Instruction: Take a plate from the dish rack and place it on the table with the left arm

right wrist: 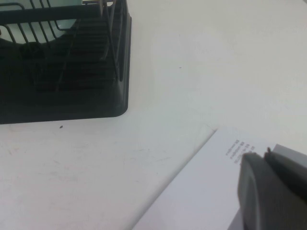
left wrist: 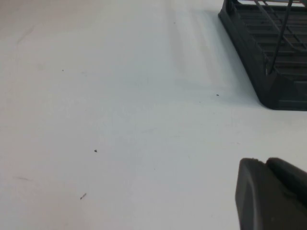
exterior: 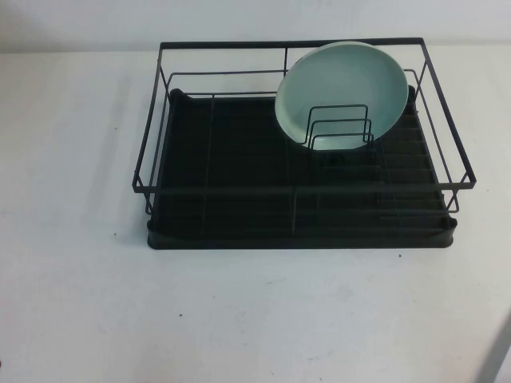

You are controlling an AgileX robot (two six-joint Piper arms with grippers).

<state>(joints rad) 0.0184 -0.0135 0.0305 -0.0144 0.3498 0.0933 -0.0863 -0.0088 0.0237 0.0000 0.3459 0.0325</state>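
The pale mint-green plate stands on edge in the wire dividers at the back right of the black dish rack, leaning back against the frame. The rack sits on the white table. Neither arm shows in the high view. In the left wrist view my left gripper is shut and empty, low over bare table, with the rack's near left corner ahead of it. In the right wrist view my right gripper is shut and empty, off the rack's right front corner; the plate shows behind the wires.
A white printed sheet lies under the right gripper at the table's front right; its grey edge shows in the high view. Bare table lies to the left of and in front of the rack.
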